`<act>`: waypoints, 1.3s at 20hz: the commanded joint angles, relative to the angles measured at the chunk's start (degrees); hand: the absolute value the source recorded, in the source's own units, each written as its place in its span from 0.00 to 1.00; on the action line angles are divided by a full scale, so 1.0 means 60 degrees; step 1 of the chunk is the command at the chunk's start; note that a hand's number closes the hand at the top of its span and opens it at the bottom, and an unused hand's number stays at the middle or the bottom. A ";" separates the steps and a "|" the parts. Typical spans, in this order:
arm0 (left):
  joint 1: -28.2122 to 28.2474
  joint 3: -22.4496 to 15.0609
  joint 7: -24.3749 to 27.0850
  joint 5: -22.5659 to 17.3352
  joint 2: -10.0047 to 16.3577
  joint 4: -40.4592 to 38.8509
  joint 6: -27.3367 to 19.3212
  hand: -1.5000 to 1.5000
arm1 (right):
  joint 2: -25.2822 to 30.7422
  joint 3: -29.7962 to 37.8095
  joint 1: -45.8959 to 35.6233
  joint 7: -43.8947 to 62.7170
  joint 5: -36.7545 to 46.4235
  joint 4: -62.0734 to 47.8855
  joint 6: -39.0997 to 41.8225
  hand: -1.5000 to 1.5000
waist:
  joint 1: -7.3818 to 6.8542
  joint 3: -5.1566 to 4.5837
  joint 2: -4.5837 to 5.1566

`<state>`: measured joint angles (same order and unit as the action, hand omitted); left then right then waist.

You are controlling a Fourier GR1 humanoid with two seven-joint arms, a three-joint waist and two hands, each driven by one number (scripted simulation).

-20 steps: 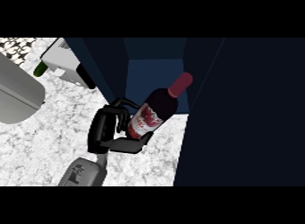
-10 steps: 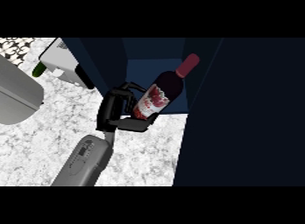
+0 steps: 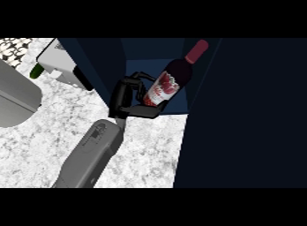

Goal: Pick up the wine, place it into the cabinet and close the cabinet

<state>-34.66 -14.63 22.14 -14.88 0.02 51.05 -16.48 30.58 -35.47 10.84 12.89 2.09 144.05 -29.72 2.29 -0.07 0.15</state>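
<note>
With fingers [image 3: 135, 78] curled over the upper side of the wine bottle [image 3: 175, 70] and the thumb hooked under its lower side, clamps it at the labelled part of the body. Belongs to the left hand [image 3: 122, 99], black, on a grey forearm [image 3: 91, 154] coming in from the lower edge at the view's left. Keeps the palm clear of the bottle's left flank, near the base. Leaves the shoulder and red-capped neck bare, well past the fingertips. Holds the bottle tilted, neck toward upper right, within the open front of the dark blue cabinet [image 3: 101, 59], between its side walls. Cannot tell whether the base touches the cabinet floor. Elsewhere: marbled counter [image 3: 149, 145] under the forearm; white box [image 3: 58, 64] with a green item [image 3: 36, 70] just beside it, upper left; big grey rounded shape [image 3: 6, 97] at the left edge; dark panel [image 3: 260, 110] across the right.
</note>
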 commanded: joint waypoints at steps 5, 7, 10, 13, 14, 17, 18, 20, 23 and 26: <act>-0.2116 0.0059 0.0247 -0.1133 -0.0003 -0.2259 -0.0561 1.00 | -0.0018 0.0338 -0.0075 0.0656 -0.0706 0.1384 0.0247 0.00 | 0.0112 0.0002 0.0064; -0.2020 0.0295 0.0585 -0.0912 -0.0003 -0.2815 -0.0228 1.00 | 0.0290 0.0251 0.0884 0.0081 -0.0840 0.1801 0.0393 0.00 | 0.0213 0.0016 0.0045; -0.2628 0.0134 0.0441 -0.0620 -0.0003 -0.3659 -0.0333 1.00 | -0.0126 0.0027 0.0498 0.0260 -0.0590 0.1495 0.0218 0.00 | 0.0161 0.0004 0.0067; -0.2781 -0.0181 0.0504 -0.0827 -0.0003 -0.4403 -0.0809 1.00 | -0.0104 -0.0129 0.0526 0.0120 -0.0539 0.1526 0.0321 0.00 | 0.0353 0.0000 0.0102; -0.3031 -0.0141 0.0490 -0.0959 -0.0003 -0.4470 -0.0991 1.00 | -0.0059 -0.0104 0.0608 0.0183 -0.0630 0.1569 0.0357 0.00 | 0.0353 0.0001 0.0096; -0.3417 0.0218 0.0437 -0.1484 -0.0003 -0.4965 -0.0982 1.00 | 0.0071 0.0146 0.0833 -0.0402 -0.0941 0.1460 0.0642 0.00 | 0.0517 0.0011 0.0142; -0.3606 0.0425 0.0623 -0.1467 -0.0003 -0.5122 -0.0852 1.00 | 0.0041 0.0063 0.0814 -0.0207 -0.0641 0.1531 0.0522 0.00 | 0.0393 0.0000 0.0122; -0.3676 0.0518 0.0518 -0.1746 -0.0003 -0.5309 -0.1097 1.00 | -0.0032 -0.0158 0.0992 -0.0335 -0.0799 0.1611 0.0561 0.00 | 0.0575 0.0001 0.0133; -0.4143 0.0838 0.0612 -0.1726 -0.0003 -0.5911 -0.0768 1.00 | -0.0097 0.0063 0.0669 -0.0204 -0.0858 0.1361 0.0625 0.00 | 0.0431 -0.0007 0.0192; -0.4194 0.1088 0.0890 -0.1880 -0.0003 -0.6315 -0.0756 1.00 | -0.0053 -0.0011 0.0854 -0.0643 -0.0888 0.1168 0.0789 0.00 | 0.0641 -0.0003 0.0258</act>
<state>-57.73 -9.88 26.88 -25.18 0.01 16.45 -21.11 29.52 -34.98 13.89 6.83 -0.06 143.39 -25.78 5.50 -0.08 1.34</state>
